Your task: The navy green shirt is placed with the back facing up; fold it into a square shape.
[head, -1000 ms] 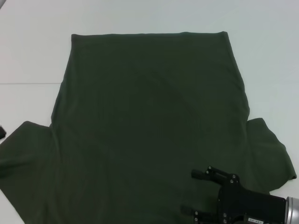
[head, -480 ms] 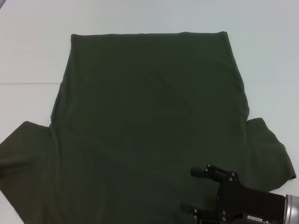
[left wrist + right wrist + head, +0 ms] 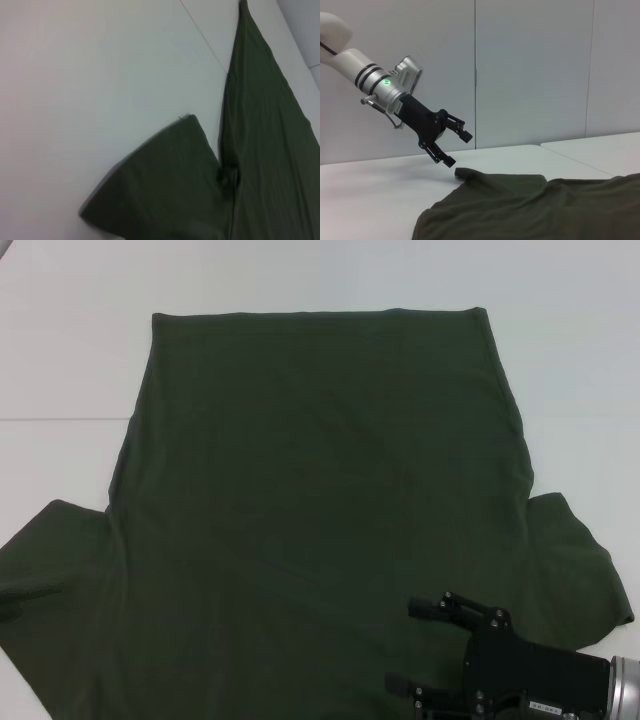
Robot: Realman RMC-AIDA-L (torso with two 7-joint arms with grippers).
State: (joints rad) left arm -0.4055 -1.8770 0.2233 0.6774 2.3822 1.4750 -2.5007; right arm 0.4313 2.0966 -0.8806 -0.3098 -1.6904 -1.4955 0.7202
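The table (image 3: 60, 360) is a smooth, matte white surface with a thin seam running across it, and the shirt (image 3: 320, 500) covers most of its middle. No fold has been made, by the look of it: the shirt lies fully spread with its plain back up, the straight hem at its far edge, both short sleeves out flat to either side, and its near part running out of the head view. All the folding is therefore left to do, the sleeves and sides in first and then the length, I would judge. The cloth is a dark olive knit, soft and limp, lying nearly smooth with only faint long creases and a small pucker where the left sleeve meets the body (clearest from the left wrist). The sleeves end in rounded, slightly lifted edges. The left gripper (image 3: 447, 142), black with slim jaws parted and holding nothing, hangs just above the tip of the shirt's left sleeve, not touching it. The right gripper (image 3: 432, 645), also black, sits over the shirt's near right part beside the right sleeve, its jaws spread apart and empty.
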